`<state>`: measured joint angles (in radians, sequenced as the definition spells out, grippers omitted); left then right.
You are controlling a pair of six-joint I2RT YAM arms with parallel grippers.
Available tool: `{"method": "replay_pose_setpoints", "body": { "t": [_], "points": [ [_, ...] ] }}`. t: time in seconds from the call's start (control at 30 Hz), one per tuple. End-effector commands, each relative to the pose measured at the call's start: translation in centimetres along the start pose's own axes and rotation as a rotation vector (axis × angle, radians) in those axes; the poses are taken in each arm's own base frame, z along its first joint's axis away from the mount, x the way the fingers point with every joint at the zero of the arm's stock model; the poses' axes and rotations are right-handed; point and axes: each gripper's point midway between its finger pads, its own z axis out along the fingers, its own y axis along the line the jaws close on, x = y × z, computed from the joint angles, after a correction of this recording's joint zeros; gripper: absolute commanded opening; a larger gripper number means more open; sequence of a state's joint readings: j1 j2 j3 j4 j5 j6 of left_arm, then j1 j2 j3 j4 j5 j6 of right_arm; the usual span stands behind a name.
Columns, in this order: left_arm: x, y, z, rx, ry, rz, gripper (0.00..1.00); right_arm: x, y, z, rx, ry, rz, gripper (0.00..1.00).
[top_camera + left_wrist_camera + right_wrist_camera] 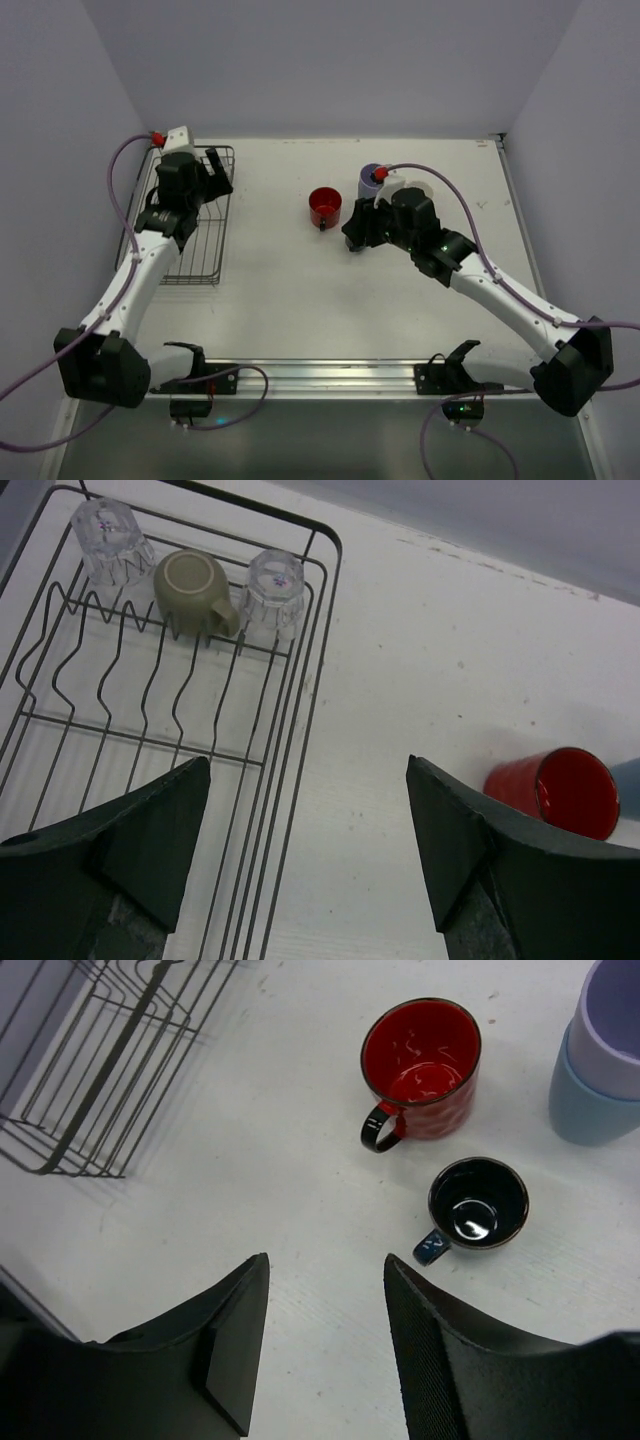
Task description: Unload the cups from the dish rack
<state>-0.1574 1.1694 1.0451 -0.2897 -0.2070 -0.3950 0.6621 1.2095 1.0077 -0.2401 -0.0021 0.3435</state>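
Hovering open-jawed at the dish rack [160,695], the left gripper [308,780] is seemingly targeting the olive mug [192,588] next; the right gripper [326,1280] is hanging open, empty.

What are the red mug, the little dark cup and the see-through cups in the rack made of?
Red mug: probably glazed ceramic, glossy with a dark rim. Dark cup: likely glazed ceramic too, bright reflections inside. Clear cups: glass or clear plastic, faceted walls; can't tell which.
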Motion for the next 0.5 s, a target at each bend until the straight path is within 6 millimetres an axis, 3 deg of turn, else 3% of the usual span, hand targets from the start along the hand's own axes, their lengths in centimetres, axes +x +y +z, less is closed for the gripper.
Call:
{"method": "replay_pose_setpoints", "body": {
  "t": [0.0, 0.03, 0.1, 0.13, 0.2, 0.23, 0.27, 0.47],
  "points": [
    [-4.0, 1.1, 2.9, -0.112, -0.095, -0.048, 0.82, -0.5, 2.5, -1.5, -0.136, -0.063, 0.036, 0.52],
    [-4.1, 1.0, 4.5, -0.123, -0.086, -0.045, 0.77, 0.2, 2.5, -1.7, -0.150, -0.057, 0.044, 0.52],
    [-4.3, 1.2, 6.2, -0.140, -0.080, -0.041, 0.74, -0.5, 3.6, -3.1, -0.208, -0.107, 0.049, 0.51],
    [-3.3, 1.6, 8.1, -0.161, -0.043, -0.024, 0.72, -0.6, 3.7, -3.4, -0.216, -0.118, 0.051, 0.51],
    [-4.3, 1.7, 9.7, -0.173, -0.050, -0.019, 0.71, -0.9, 3.7, -4.2, -0.220, -0.155, 0.059, 0.49],
    [-3.1, 2.1, 11.3, -0.188, -0.014, 0.007, 0.71, -0.7, 3.6, -4.3, -0.220, -0.159, 0.062, 0.49],
    [-3.8, 2.1, 12.0, -0.192, -0.024, 0.011, 0.71, -0.8, 3.6, -4.4, -0.221, -0.168, 0.061, 0.49],
    [-3.1, 3.0, 16.8, -0.217, 0.017, 0.084, 0.71, -0.8, 3.2, -4.2, -0.207, -0.186, 0.066, 0.47]
  ]
}}
